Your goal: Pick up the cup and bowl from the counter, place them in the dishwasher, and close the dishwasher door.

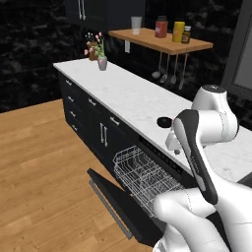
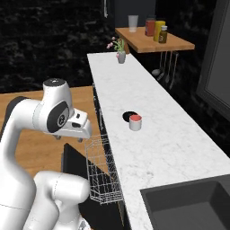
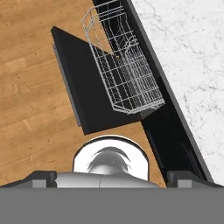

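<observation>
Gripper (image 3: 112, 177) open, empty, above the lowered dishwasher door (image 3: 85, 83). Cup (image 2: 135, 122) touching bowl (image 2: 128, 116), near the counter's (image 2: 170, 143) front edge.

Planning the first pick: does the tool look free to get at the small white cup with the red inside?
Probably yes. The small white cup with the red inside stands in the open on the white marble counter, with just the shallow black bowl beside it.

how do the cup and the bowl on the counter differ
The cup is white with a red top; the bowl is black. The cup stands taller; the bowl is low and shallow. The cup sits nearer the sink end, the bowl just beyond it. Both are round, upright and on the counter, close together.
</observation>
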You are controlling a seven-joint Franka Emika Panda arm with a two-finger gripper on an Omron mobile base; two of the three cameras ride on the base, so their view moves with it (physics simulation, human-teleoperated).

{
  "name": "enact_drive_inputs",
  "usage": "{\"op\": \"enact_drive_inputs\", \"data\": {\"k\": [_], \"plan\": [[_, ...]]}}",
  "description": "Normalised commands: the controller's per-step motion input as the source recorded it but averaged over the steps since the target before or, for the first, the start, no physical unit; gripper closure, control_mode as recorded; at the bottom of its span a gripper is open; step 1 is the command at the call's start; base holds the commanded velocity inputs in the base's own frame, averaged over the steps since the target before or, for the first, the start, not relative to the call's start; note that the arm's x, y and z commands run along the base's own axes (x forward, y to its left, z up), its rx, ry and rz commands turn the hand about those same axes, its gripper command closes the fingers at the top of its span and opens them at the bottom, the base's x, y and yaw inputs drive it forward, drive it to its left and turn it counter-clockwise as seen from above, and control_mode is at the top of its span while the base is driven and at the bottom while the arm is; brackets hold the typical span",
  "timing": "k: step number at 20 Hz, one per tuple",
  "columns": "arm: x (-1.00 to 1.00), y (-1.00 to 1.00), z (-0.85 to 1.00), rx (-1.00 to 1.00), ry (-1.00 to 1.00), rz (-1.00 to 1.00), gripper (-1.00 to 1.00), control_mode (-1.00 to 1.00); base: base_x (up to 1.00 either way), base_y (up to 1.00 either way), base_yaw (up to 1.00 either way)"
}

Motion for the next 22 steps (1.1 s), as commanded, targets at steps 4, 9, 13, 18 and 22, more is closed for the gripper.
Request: {"op": "enact_drive_inputs", "data": {"k": [4, 9, 13, 18, 22], "plan": [[0.00, 0.00, 0.00, 0.00, 0.00, 0.00, -1.00, -1.00, 0.00, 0.00, 0.00], [0.17, 0.00, -0.04, 0.00, -0.01, 0.00, -1.00, -1.00, 0.00, 0.00, 0.00], [0.61, 0.00, -0.27, 0.00, -0.05, 0.00, -1.00, -1.00, 0.00, 0.00, 0.00], [0.59, -0.14, -0.05, 0.00, 0.00, 0.00, -1.00, -1.00, 0.00, 0.00, 0.00], [0.40, -0.32, 0.00, 0.00, 0.00, 0.00, -1.00, -1.00, 0.00, 0.00, 0.00]]}}
